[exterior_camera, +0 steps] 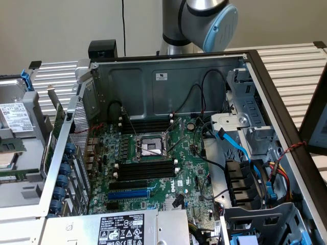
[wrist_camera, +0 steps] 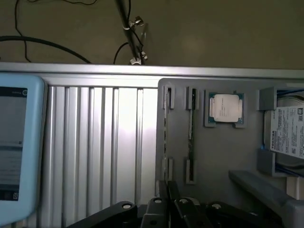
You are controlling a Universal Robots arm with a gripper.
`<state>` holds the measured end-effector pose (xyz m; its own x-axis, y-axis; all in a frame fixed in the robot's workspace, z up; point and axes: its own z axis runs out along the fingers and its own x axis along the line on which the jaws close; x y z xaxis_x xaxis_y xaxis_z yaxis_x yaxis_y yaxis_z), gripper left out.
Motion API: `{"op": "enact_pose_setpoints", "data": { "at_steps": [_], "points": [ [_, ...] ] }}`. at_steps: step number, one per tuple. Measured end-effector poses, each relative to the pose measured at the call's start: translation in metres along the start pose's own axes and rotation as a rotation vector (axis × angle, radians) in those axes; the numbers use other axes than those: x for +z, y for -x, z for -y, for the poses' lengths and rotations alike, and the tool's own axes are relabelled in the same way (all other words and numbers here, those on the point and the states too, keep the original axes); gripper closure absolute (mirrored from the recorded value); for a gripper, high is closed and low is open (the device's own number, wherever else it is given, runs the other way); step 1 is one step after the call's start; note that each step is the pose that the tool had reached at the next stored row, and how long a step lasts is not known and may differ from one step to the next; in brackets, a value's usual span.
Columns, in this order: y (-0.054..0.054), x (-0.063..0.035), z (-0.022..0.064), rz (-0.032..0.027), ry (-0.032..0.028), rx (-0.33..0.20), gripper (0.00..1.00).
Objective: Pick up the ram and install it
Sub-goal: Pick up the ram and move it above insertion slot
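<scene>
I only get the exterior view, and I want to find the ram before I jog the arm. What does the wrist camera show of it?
Observer: One ram stick stands on edge on a grey tray. What looks like a second stick is beside it, parallel and apart.
Operator: Where is the gripper relative to those two?
Observer: The gripper hangs at one end of the tray, roughly in line with the second stick and holding it clear of the tray.
</scene>
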<state>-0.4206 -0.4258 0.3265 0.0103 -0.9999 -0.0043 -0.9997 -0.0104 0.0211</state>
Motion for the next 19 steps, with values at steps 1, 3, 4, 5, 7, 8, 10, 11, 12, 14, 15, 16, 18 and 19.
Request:
{"op": "enact_pose_setpoints", "data": {
  "at_steps": [1, 3, 4, 5, 7, 8, 10, 11, 12, 14, 15, 16, 18, 19],
  "points": [
    [-0.001, -0.0047, 0.0025, 0.0, 0.0, 0.0, 0.87],
    [-0.002, -0.0138, 0.0077, 0.0, 0.0004, 0.0, 0.87],
    [-0.003, -0.0184, 0.0103, 0.0, 0.0006, 0.0, 0.87],
    [-0.003, -0.0229, 0.0131, 0.0, 0.0006, 0.0, 0.87],
    [-0.005, -0.0323, 0.0192, 0.0, 0.0009, 0.0, 0.87],
    [-0.006, -0.0369, 0.0228, 0.0001, 0.0011, 0.0, 0.87],
    [-0.008, -0.0459, 0.0305, 0.0, 0.0015, 0.0, 0.87],
    [-0.009, -0.0504, 0.0346, 0.0001, 0.0017, 0.0, 0.87],
    [-0.01, -0.0548, 0.0385, 0.0, 0.002, 0.0, 0.87],
    [-0.012, -0.0635, 0.0468, 0.0001, 0.0028, 0.0, 0.87],
    [-0.013, -0.0679, 0.0511, 0.0001, 0.0033, 0.0, 0.87],
    [-0.014, -0.0721, 0.0552, 0.0, 0.0039, 0.0, 0.87],
    [-0.015, -0.0799, 0.0633, 0.0, 0.0048, 0.0, 0.87],
    [-0.016, -0.0831, 0.0672, 0.0001, 0.0051, 0.0, 0.87]
  ]
}}
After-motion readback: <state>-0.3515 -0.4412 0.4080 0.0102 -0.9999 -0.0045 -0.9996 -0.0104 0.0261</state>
